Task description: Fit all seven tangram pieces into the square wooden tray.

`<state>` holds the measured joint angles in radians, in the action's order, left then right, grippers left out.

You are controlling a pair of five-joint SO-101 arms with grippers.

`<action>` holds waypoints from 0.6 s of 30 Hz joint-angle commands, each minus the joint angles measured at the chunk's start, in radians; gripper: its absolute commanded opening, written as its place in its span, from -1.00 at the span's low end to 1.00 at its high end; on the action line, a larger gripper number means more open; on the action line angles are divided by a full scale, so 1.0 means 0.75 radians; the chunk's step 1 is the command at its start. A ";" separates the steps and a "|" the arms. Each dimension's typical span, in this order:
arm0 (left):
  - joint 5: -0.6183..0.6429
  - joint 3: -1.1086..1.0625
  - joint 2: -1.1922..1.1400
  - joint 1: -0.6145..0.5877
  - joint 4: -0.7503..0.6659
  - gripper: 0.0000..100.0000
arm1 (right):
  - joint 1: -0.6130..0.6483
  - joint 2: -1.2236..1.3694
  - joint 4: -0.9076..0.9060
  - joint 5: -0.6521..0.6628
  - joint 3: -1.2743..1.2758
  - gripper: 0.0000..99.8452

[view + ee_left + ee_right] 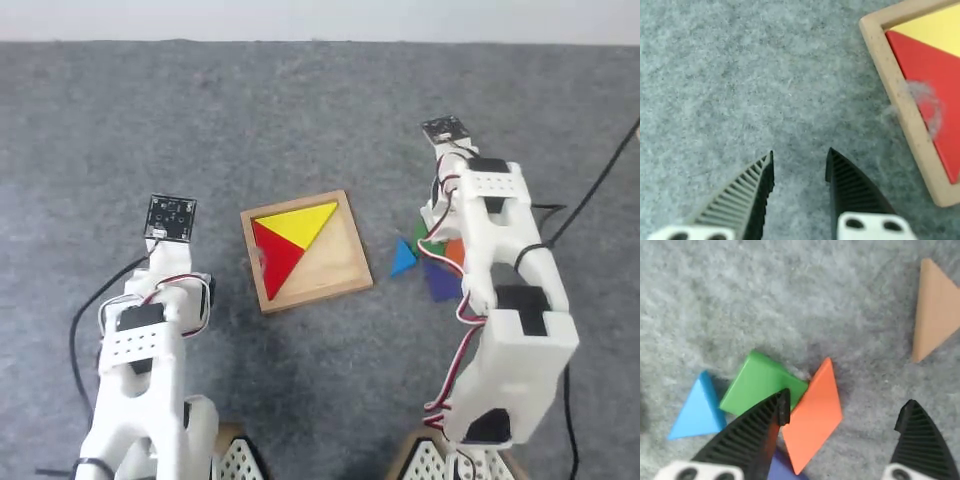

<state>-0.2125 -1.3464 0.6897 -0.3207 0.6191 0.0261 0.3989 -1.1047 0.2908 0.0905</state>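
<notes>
One orange piece (813,415) beneath right gripper (846,409)

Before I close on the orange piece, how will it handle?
The orange piece looks thin, flat and rigid: probably light, won't roll. Flush on the grey mat, its low edges may be hard to pinch. Pushing it could nudge the touching green piece.
</notes>
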 commanded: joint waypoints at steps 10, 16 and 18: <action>-0.006 0.003 0.035 0.008 -0.039 -0.66 | -0.085 0.019 -0.085 -0.018 -0.041 -0.31; -0.008 0.003 0.035 0.008 -0.039 -0.66 | -0.001 0.073 -0.097 -0.023 -0.039 -0.32; -0.008 0.003 0.035 0.008 -0.039 -0.66 | 0.003 0.077 -0.140 -0.025 -0.047 -0.41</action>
<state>-0.2125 -1.3464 0.6897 -0.3207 0.6114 -0.0077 0.4526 -1.1692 0.2816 0.0829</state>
